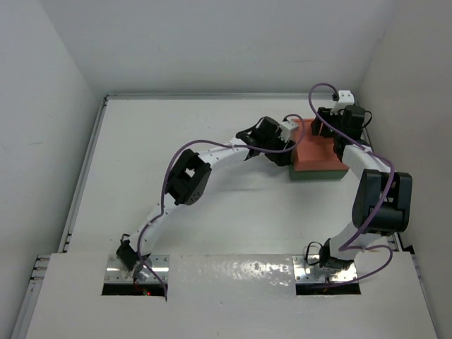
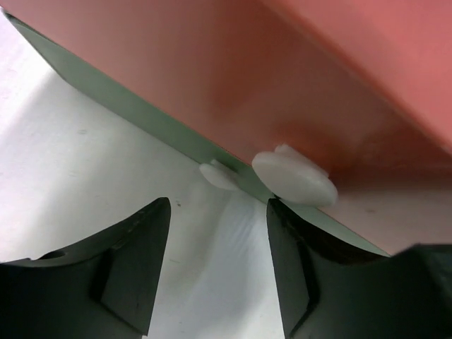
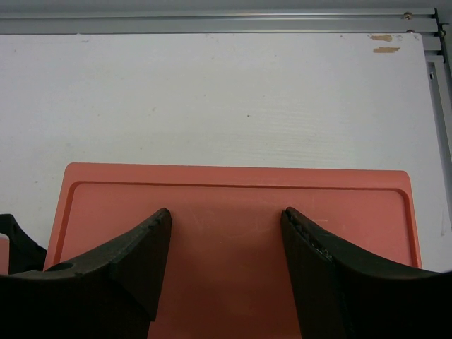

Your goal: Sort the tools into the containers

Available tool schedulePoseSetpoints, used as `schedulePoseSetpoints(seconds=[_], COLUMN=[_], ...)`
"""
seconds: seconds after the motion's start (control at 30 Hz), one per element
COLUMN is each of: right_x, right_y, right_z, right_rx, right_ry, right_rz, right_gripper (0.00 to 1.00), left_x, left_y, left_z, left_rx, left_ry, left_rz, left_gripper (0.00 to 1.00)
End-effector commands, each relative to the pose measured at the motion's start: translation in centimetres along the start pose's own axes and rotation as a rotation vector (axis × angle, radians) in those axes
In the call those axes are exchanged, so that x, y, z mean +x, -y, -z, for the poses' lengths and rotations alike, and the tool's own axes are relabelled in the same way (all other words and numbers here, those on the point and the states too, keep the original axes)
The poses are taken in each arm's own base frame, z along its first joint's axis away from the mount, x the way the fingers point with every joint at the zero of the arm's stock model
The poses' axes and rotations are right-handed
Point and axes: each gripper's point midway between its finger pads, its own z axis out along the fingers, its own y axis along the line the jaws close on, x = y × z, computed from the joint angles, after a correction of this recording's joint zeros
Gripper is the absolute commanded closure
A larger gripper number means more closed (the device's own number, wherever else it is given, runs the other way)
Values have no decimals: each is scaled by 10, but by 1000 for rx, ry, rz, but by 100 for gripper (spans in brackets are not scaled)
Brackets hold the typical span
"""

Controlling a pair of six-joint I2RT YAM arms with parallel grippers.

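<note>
The orange-red tray [image 1: 316,152] lies stacked on the dark green tray [image 1: 318,174] at the back right of the table. My left gripper [image 1: 291,147] is open at the stack's left side. In the left wrist view it [image 2: 219,212] is low over the table, its right fingertip [image 2: 279,212] close to the green tray's edge [image 2: 141,113] under the orange-red tray [image 2: 282,70]. My right gripper [image 1: 337,141] is open above the stack. In the right wrist view it [image 3: 226,212] hangs empty over the orange-red tray's flat face [image 3: 226,191]. No tools are in view.
Two white round pads [image 2: 293,176] stick out where the trays meet. The white table [image 3: 212,99] ends at a metal rail [image 3: 212,25] by the back wall. White walls close in left and right [image 1: 49,141].
</note>
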Motion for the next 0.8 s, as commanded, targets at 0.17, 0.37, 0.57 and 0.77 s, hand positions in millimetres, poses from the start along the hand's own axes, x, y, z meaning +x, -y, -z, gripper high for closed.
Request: schedulePoseSetpoints(seconds=[0.17, 0.37, 0.57, 0.77], right_x=[178, 162, 117, 43], right_y=[-16, -18, 0, 2], right_z=[45, 46, 57, 96], right_rx=[1, -26, 67, 147], right_ry=[-606, -563, -450, -296], right_rz=[-188, -161, -100, -150], right_gripper=[37, 37, 24, 1], left_x=[-64, -65, -33, 34], left_y=[29, -17, -66, -106], left_z=[28, 121, 221, 323], left_rx=[89, -59, -215, -493], left_ry=[153, 116, 16, -187], left_rz=[-24, 49, -153, -269], left_gripper=[44, 40, 31, 9])
